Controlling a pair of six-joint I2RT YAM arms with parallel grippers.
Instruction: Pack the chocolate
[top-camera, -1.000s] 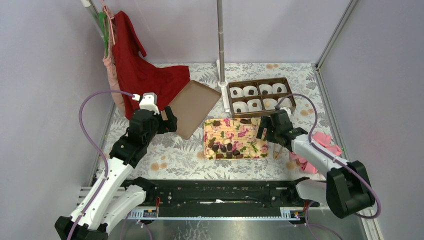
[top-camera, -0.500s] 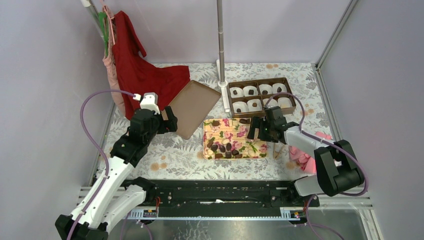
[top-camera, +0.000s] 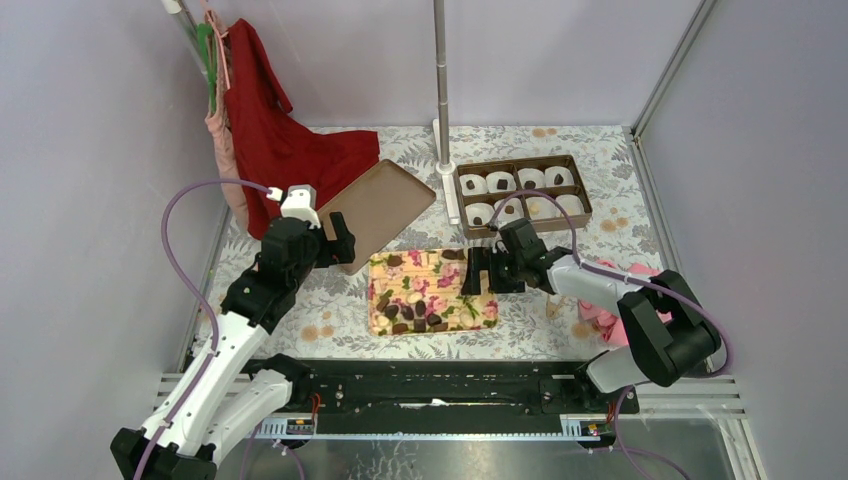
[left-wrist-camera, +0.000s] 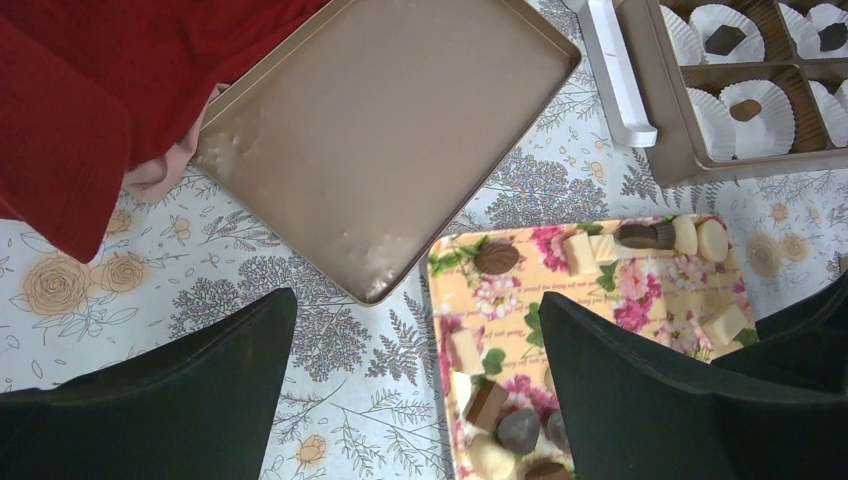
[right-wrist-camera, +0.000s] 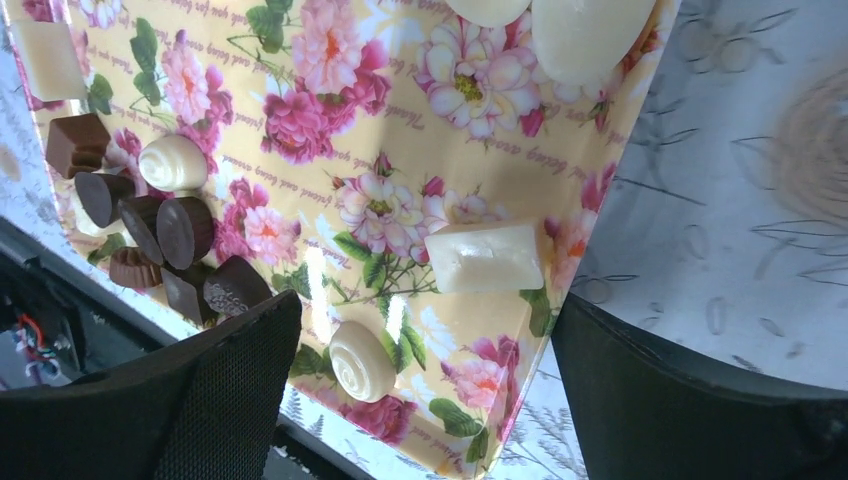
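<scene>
Two grippers, both with jaws spread wide and nothing held: the left gripper (left-wrist-camera: 415, 300) frames a corner of the brown lid (left-wrist-camera: 390, 150) and a corner of the floral tray (left-wrist-camera: 640, 300) in its gap. We see the right gripper (right-wrist-camera: 425, 310) straddling that tray's edge, pale pieces (right-wrist-camera: 485, 258) between its jaws and most of the chocolate (right-wrist-camera: 170, 235) bunched on the tray just past one of its fingers (right-wrist-camera: 240, 350). Well ahead of the left jaws, more chocolate sits in white paper cups (left-wrist-camera: 712, 120) inside the box (left-wrist-camera: 668, 130).
</scene>
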